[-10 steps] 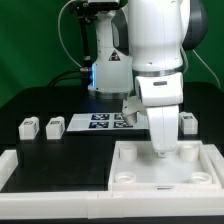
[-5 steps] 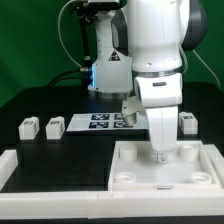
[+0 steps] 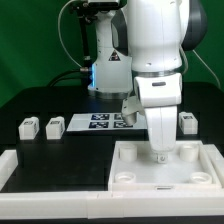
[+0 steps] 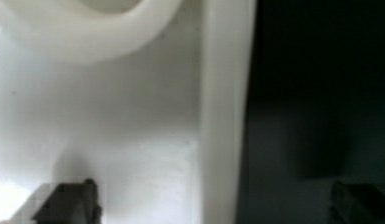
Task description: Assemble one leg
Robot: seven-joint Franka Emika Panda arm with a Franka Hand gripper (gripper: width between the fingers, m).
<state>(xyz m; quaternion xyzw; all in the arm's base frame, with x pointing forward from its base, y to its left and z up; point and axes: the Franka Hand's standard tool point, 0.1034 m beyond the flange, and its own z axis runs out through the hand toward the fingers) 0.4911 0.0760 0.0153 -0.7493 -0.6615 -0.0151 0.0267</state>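
Observation:
The large white square tray (image 3: 190,168) lies at the front on the exterior view's right. My gripper (image 3: 160,154) reaches down onto its back part. In the wrist view the gripper (image 4: 215,204) is open and holds nothing. One dark finger (image 4: 64,202) is over the white tray surface (image 4: 118,120) and the other is over the black table, with the tray's edge between them. A round corner socket (image 4: 114,18) shows ahead. Two legs (image 3: 29,126) (image 3: 55,126) stand on the table on the exterior view's left. A third leg (image 3: 186,122) stands on its right, behind the tray.
The marker board (image 3: 100,121) lies flat behind the tray, partly hidden by my arm. A low white wall piece (image 3: 40,168) runs along the front on the exterior view's left. The arm's base and cables stand at the back.

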